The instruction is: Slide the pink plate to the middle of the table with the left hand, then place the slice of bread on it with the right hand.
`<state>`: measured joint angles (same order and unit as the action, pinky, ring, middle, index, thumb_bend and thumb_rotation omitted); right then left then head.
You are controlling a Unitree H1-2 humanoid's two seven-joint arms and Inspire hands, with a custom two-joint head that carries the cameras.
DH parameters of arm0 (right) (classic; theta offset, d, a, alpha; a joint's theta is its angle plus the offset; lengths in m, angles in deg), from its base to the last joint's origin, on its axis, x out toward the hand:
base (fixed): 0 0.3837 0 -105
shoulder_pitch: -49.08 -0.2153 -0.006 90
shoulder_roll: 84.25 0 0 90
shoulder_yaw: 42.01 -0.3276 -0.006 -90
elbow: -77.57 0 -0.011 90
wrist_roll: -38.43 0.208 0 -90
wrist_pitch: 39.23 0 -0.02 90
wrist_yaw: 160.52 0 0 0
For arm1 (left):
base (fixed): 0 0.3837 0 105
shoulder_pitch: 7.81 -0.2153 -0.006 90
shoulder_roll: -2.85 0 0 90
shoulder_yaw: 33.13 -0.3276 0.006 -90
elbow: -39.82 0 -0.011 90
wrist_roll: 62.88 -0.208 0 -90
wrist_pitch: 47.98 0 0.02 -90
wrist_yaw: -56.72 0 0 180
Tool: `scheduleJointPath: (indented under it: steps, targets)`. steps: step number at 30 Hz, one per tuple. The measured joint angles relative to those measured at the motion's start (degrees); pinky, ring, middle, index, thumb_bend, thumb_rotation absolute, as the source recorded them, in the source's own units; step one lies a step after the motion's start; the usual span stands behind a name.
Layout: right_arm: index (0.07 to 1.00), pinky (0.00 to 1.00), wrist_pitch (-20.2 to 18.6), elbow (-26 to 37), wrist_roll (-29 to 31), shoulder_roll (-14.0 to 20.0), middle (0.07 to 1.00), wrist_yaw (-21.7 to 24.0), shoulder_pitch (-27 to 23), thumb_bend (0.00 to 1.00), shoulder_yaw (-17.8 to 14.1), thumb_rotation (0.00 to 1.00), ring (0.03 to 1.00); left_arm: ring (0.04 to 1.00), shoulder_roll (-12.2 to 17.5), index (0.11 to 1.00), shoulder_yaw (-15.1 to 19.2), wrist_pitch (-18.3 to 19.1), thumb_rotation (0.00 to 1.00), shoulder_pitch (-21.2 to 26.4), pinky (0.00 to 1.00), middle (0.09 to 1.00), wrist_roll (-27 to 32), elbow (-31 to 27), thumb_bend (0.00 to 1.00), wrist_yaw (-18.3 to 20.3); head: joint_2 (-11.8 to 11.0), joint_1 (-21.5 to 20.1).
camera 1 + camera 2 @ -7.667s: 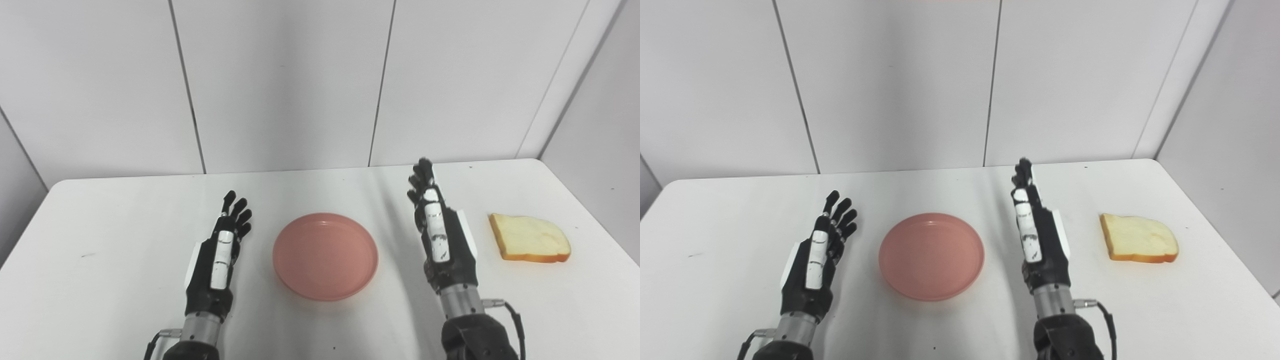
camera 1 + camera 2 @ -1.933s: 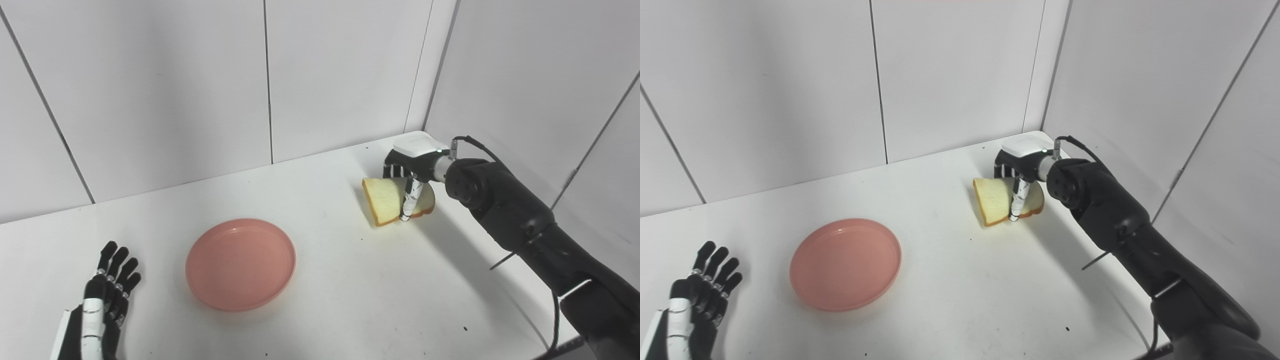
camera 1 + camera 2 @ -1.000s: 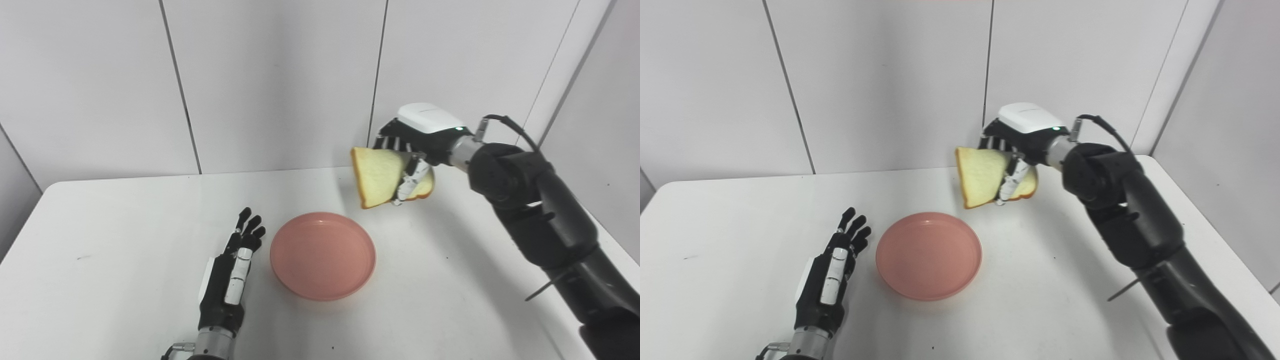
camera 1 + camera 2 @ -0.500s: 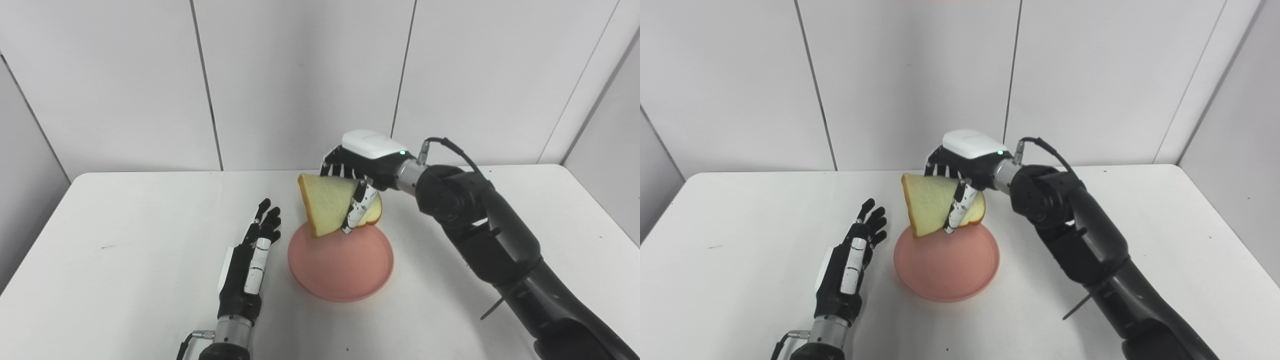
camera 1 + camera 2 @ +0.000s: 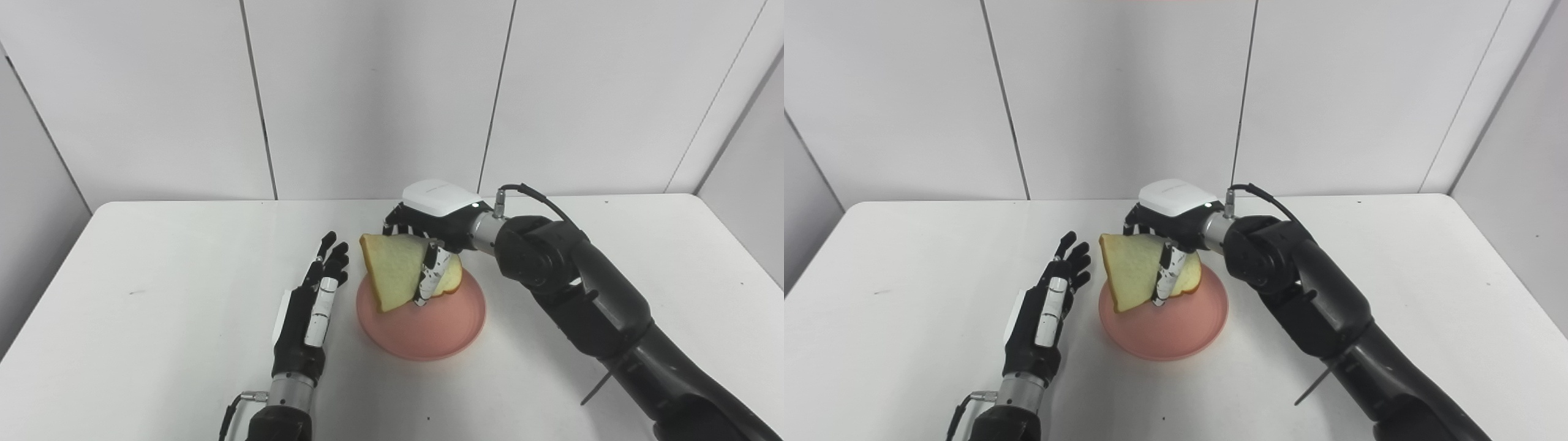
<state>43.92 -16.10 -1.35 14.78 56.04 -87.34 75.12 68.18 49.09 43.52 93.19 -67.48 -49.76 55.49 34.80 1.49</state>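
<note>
The pink plate (image 5: 429, 334) sits near the middle of the white table (image 5: 153, 263). My right hand (image 5: 429, 226) is shut on the slice of bread (image 5: 392, 275) and holds it tilted right over the plate's far left part, its lower edge close to the plate. Whether the bread touches the plate I cannot tell. My left hand (image 5: 309, 306) lies open and empty on the table just left of the plate, fingers stretched forward. The bread also shows in the right eye view (image 5: 1130, 266), as does the plate (image 5: 1176, 331).
The table's back edge meets a white panelled wall (image 5: 367, 92). My right arm (image 5: 588, 294) reaches in across the table's right half. The table's left edge (image 5: 43, 294) is in view.
My right hand has lowered the bread closer to the plate and a little to the left. The left hand has stayed beside the plate. The camera has shifted slightly.
</note>
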Motion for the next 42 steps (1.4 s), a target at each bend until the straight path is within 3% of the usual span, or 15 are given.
scheduleJointPath:
  steps: [14, 15, 17, 20, 22, 25, 37, 39, 41, 42]
  targets:
    - [0.548, 0.28, 1.12, -2.14, -1.27, 0.39, 0.456, -0.12, 1.08, 0.51, 0.11, 0.0, 0.351, 0.921, 0.0, 0.925, -0.1, 0.72, 0.93, 0.01, 0.9, 0.923, -0.43, -1.21, 0.76, -0.11, 0.53, -0.09]
    - [0.545, 0.31, 1.14, -2.48, -1.45, 0.5, 0.466, -0.14, 1.21, 0.51, 0.18, 0.0, 0.361, 0.92, 0.0, 0.923, -0.09, 0.74, 0.92, 0.01, 0.9, 0.922, -0.4, -1.23, 0.76, -0.11, 0.53, -0.09]
    - [0.506, 0.47, 1.23, -3.85, -1.93, 0.55, 0.481, -0.17, 1.21, 0.52, 0.43, 0.0, 0.43, 0.919, -0.02, 0.92, -0.1, 0.91, 0.91, 0.01, 0.9, 0.922, -0.34, -1.37, 0.75, -0.11, 0.7, -0.09]
    - [0.483, 0.54, 1.24, -5.45, -3.53, 0.64, 0.492, -0.2, 1.23, 0.52, 1.21, 0.0, 0.468, 0.919, -0.08, 0.918, -0.08, 0.99, 0.91, 0.01, 0.9, 0.923, -0.08, -1.55, 0.75, -0.1, 0.79, -0.09]
    - [0.516, 0.34, 1.49, -5.89, -3.98, 0.62, 0.485, -0.65, 1.24, 0.52, 1.49, 0.0, 0.395, 0.919, -0.09, 0.92, -0.09, 0.99, 0.91, 0.01, 0.9, 0.924, 0.21, -1.55, 0.75, -0.1, 0.79, -0.09]
    - [0.538, 0.27, 3.0, -6.7, -4.24, 0.59, 0.467, -1.3, 1.23, 0.51, 1.9, 0.0, 0.36, 0.917, -0.09, 0.914, -0.09, 0.99, 0.9, 0.0, 0.9, 0.92, 0.23, -1.56, 0.77, -0.1, 0.97, -0.09]
    - [0.567, 0.33, 4.14, -8.27, -4.69, -0.18, 0.476, -1.56, 1.34, 0.51, 2.52, 0.0, 0.368, 0.924, 0.13, 0.927, -0.19, 0.99, 0.92, 0.01, 0.9, 0.929, 0.76, -1.6, 0.78, -0.01, 1.05, -0.26]
    - [0.542, 0.39, 4.13, -8.15, -4.88, -0.33, 0.455, -1.56, 1.36, 0.52, 2.49, 0.0, 0.479, 0.92, 0.21, 0.922, -0.17, 0.99, 0.91, 0.01, 0.9, 0.926, 0.81, -1.59, 0.78, 0.0, 0.97, -0.26]
    - [0.537, 0.41, 4.14, -7.61, -4.99, -0.38, 0.459, -1.56, 1.5, 0.52, 2.4, 0.0, 0.503, 0.918, 0.21, 0.921, -0.18, 0.99, 0.91, 0.01, 0.89, 0.925, 0.8, -1.59, 0.78, 0.0, 1.05, -0.26]
    - [0.623, 0.44, 4.17, -7.21, -4.95, -0.4, 0.554, -1.57, 1.61, 0.7, 2.31, 0.07, 0.536, 0.918, 0.21, 0.922, -0.18, 0.99, 0.92, 0.01, 0.89, 0.924, 0.78, -1.6, 0.78, 0.0, 1.05, -0.26]
